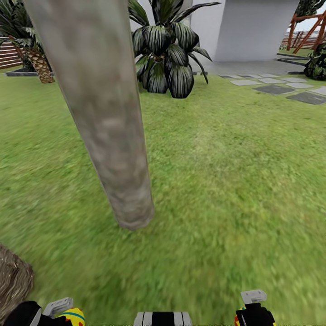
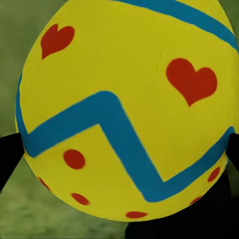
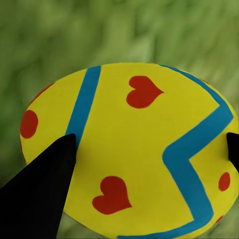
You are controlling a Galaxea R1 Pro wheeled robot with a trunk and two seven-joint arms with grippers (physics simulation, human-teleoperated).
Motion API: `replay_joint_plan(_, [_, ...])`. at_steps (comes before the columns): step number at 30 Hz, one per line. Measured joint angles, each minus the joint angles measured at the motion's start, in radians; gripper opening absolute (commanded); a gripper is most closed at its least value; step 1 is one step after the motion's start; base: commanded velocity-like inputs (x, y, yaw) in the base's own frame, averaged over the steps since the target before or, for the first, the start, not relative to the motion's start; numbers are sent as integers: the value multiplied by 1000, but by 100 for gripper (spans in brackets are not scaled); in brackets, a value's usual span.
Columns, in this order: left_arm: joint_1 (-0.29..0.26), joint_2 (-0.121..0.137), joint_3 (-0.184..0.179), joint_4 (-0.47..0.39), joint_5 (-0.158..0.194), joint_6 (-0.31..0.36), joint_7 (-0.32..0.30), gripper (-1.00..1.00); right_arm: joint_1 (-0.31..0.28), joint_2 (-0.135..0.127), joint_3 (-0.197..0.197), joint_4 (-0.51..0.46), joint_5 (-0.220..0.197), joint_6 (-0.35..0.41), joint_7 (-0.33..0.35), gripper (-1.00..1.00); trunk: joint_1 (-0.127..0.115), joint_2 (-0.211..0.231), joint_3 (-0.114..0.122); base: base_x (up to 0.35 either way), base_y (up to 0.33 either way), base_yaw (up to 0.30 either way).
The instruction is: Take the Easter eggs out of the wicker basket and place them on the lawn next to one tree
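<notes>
The tree [image 1: 106, 117] rises just ahead of me; its grey-beige trunk meets the lawn [image 1: 235, 181] slightly left of centre. One edge of another, rough brown tree trunk pokes in at the lower left. My left gripper [image 2: 119, 154] is shut on a yellow Easter egg [image 2: 124, 89] with red hearts and a blue zigzag, which also peeks out in the head view as the egg [image 1: 74, 316]. My right gripper [image 3: 149, 142] is shut on a second Easter egg [image 3: 134, 149], above grass. Both hands sit low at the head view's bottom edge, the right gripper [image 1: 253, 312] right of centre.
A dark broad-leafed plant [image 1: 165, 59] grows behind the tree, and a scaly-trunked palm [image 1: 38, 65] stands at far left. Grey paving slabs [image 1: 290, 88] and a white wall [image 1: 253, 27] lie at the back right, beside a round bush [image 1: 317, 63]. Open grass spreads right of the trunk.
</notes>
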Motion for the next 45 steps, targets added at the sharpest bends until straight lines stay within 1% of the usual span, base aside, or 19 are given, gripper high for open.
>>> replay_joint_plan(9, [0, -3, -3, 0, 0, 0, 0, -100, 0, 0, 0, 0, 0, 0, 0, -100, 4, -2, -35, 0, 0, 0])
replay_joint_plan(20, [0, -4, -3, -7, 4, -1, -3, -100, 0, 0, 0, -6, 0, -1, 0, -100, 4, -2, -35, 16, 0, 0])
replay_joint_plan(40, [0, -8, -3, -9, 8, -3, -8, -100, 0, 2, 1, -2, 2, -1, 0, -100, 3, -2, -35, 308, 0, 0])
replay_joint_plan(45, [0, -9, -5, -5, 8, -2, -8, -100, 0, 2, 1, -2, 2, -1, 0, -100, 4, -2, -35, 67, 0, 0])
